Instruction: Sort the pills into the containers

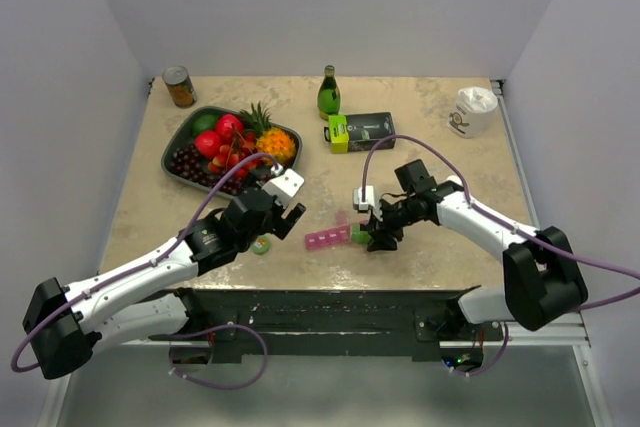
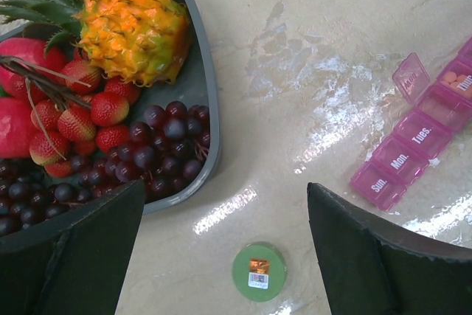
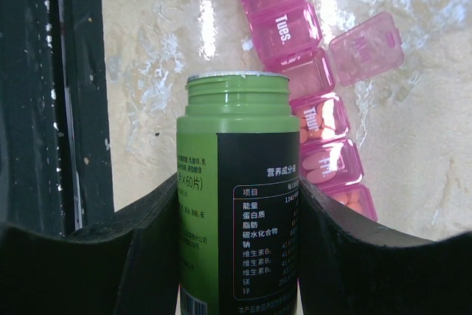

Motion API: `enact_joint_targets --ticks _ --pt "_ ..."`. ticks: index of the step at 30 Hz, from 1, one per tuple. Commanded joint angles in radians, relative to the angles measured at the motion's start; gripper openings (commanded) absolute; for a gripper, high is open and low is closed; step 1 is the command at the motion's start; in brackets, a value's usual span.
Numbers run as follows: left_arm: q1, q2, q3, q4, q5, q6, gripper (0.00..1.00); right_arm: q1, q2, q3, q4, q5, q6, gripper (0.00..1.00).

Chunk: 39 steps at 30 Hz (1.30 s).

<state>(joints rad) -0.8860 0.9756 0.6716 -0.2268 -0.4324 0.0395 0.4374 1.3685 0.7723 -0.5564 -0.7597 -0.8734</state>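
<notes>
The pink pill organiser (image 1: 328, 240) lies near the table's front edge, its Sun., Mon. and Tues. lids shut and one lid (image 3: 365, 47) flipped open. Orange pills (image 3: 316, 132) fill the Thur. and Fri. compartments of the organiser (image 3: 284, 12). My right gripper (image 1: 374, 234) is shut on an uncapped green bottle (image 3: 237, 197), held over the organiser's right half. My left gripper (image 2: 225, 186) hangs open above the table, with a green cap (image 2: 259, 272) lying on the table between its fingers and the organiser (image 2: 409, 149) to its right.
A grey tray (image 1: 172, 154) of fruit sits at the back left, close to the left gripper. Behind stand a can (image 1: 180, 87), a green glass bottle (image 1: 329, 94), a black and green box (image 1: 360, 131) and a white cup (image 1: 472, 110).
</notes>
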Motion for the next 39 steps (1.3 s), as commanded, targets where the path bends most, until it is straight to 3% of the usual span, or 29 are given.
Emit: enact_joint_targets --ticks 1,39 --pt "-0.001 -0.009 -0.003 0.015 -0.017 0.022 0.95 0.021 0.007 0.008 0.036 0.046 0.056 0.00" --pt "-0.001 -0.037 -0.006 0.014 0.078 0.028 0.94 0.112 0.109 0.127 -0.007 0.246 0.235 0.00"
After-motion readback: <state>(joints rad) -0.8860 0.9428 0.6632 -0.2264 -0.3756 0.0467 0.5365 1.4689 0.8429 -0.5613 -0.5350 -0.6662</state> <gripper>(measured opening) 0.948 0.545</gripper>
